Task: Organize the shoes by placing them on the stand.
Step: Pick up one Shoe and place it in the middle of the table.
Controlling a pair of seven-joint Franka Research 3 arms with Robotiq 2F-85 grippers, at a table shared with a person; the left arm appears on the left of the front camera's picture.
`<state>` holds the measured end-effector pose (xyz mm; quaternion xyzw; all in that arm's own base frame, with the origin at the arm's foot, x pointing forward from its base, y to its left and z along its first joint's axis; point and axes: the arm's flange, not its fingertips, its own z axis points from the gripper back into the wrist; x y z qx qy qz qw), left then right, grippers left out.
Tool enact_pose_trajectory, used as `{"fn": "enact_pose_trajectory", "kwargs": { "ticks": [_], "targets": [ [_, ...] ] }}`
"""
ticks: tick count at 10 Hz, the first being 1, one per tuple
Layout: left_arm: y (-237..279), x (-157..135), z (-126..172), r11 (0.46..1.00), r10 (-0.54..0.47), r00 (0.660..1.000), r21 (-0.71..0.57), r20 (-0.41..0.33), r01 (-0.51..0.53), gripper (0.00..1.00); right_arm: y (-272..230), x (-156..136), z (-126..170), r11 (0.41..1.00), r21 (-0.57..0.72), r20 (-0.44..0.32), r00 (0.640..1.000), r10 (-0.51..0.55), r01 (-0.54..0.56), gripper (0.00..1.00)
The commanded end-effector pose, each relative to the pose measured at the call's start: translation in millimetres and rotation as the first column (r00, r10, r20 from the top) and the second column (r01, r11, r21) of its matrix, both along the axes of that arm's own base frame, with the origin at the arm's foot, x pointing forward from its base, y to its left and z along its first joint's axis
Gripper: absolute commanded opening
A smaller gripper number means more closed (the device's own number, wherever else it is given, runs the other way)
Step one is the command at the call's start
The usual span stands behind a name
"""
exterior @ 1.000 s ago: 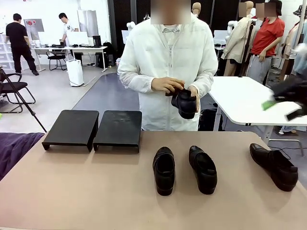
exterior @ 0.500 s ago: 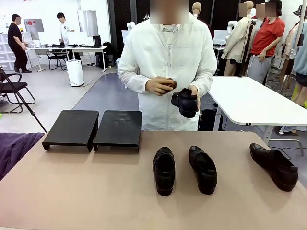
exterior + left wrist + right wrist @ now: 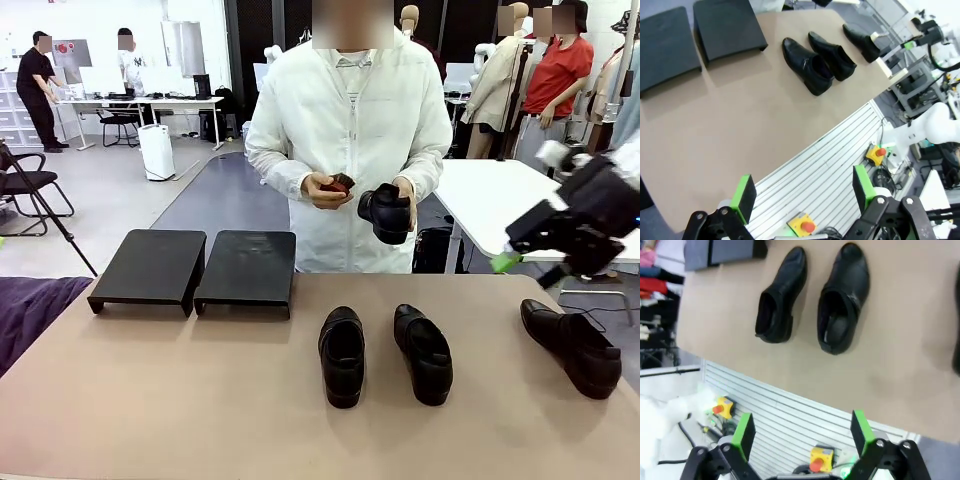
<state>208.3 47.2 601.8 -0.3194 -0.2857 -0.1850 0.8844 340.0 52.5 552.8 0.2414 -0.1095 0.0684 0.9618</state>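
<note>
Right arm [image 3: 600, 205] swung back in at the right edge; person's hand [image 3: 325, 188] now holds a small dark bit [image 3: 341, 183] clear of the fourth shoe [image 3: 386, 214]. Left to right: left tool [image 3: 803, 189] spread wide, empty; stand [image 3: 150, 262] bare at the counter's [image 3: 150, 400] far left; two shoes [image 3: 342, 355] side by side mid-counter; third shoe [image 3: 572, 345] near the right edge; right tool [image 3: 802, 432] up above it, spread wide, empty. Glossy leather looks light but slick, so I'd pinch the stiffer heel collar.
</note>
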Motion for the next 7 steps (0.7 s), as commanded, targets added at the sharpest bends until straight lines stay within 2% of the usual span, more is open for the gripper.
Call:
{"fn": "enact_pose_trajectory", "kwargs": {
  "ticks": [1,2,4,5,6,7],
  "targets": [
    [1,0,1,1.000,-0.018,1.000,-0.011,0.010,0.018,1.00,-33,2,27,1.000,0.005,0.051,0.999,-0.006,0.006,1.00],
    [1,0,1,1.000,-0.018,1.000,-0.011,0.010,0.018,1.00,-60,-25,37,0.998,0.002,0.080,0.994,-0.068,0.068,1.00],
    [1,0,1,1.000,-0.018,1.000,-0.011,0.010,0.018,1.00,-118,-98,44,0.976,-0.003,0.133,0.967,-0.217,0.219,1.00],
    [1,0,1,1.000,-0.018,1.000,-0.011,0.010,0.018,1.00,-138,-134,43,0.958,0.062,0.174,0.942,-0.286,0.279,1.00],
    [1,0,1,1.000,-0.018,1.000,-0.011,0.010,0.018,1.00,-148,-159,38,0.937,0.118,0.220,0.911,-0.348,0.330,1.00],
    [1,0,1,1.000,-0.018,1.000,-0.011,0.010,0.018,1.00,-151,-172,34,0.926,0.113,0.222,0.899,-0.378,0.361,1.00]
  ]
}}
